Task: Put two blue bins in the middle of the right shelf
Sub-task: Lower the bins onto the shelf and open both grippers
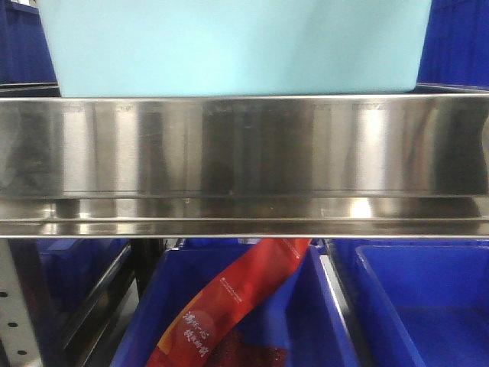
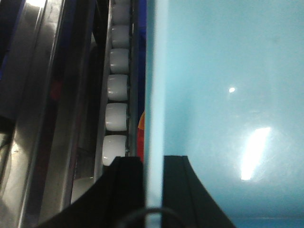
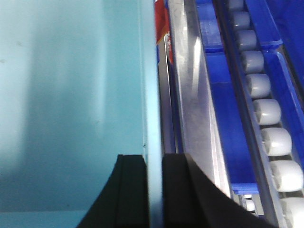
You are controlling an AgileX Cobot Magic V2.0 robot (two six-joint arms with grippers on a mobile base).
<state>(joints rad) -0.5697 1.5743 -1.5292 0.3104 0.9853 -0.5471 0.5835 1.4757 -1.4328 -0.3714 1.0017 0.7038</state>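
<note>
One pale cyan blue bin [image 1: 237, 46] fills the top of the front view, its bottom just above the steel shelf rail [image 1: 244, 145]. My left gripper [image 2: 153, 164] is shut on the bin's left rim [image 2: 154, 95], one finger inside and one outside. My right gripper [image 3: 153, 161] is shut on the bin's right rim [image 3: 151, 85] the same way. The bin's smooth inside [image 2: 228, 95] shows in both wrist views [image 3: 71, 95]. The second pale bin is out of view.
White conveyor rollers [image 2: 116, 88] run along the shelf left of the bin and others [image 3: 268, 111] to its right. Dark blue bins [image 1: 244, 306] sit on the lower shelf; one holds a red packet [image 1: 229, 298]. Another dark blue bin [image 1: 420, 298] is at lower right.
</note>
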